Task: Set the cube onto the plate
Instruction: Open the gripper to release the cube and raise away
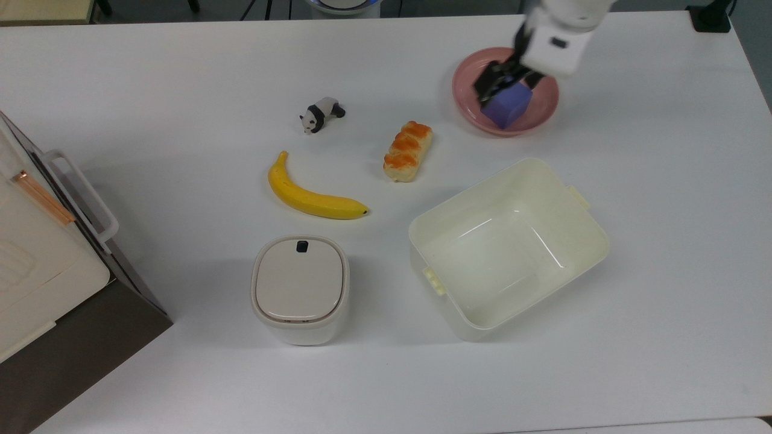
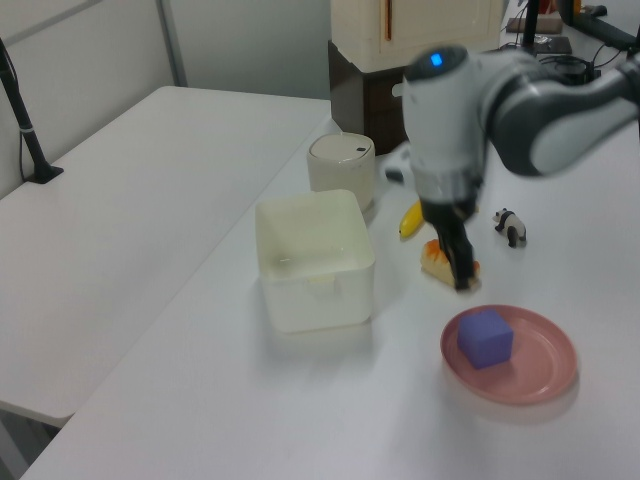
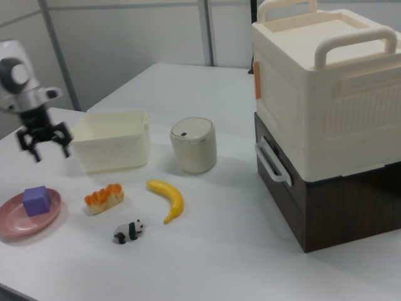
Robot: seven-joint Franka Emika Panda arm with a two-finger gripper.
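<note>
The blue-purple cube rests flat on the round pink plate, a little off its centre. The left view has the cube sitting free on the plate, and the right view has the cube on the plate at the table's near corner. My gripper hangs above the plate, lifted clear of the cube. In the right view the gripper is well above the table, open, its fingers spread with nothing between them. In the left view the gripper is above the bread.
A toy panda, a banana and a bread roll lie mid-table. A cream tub stands near the plate, with a lidded white bin beside it. A cream storage box on a brown cabinet stands at the table's edge.
</note>
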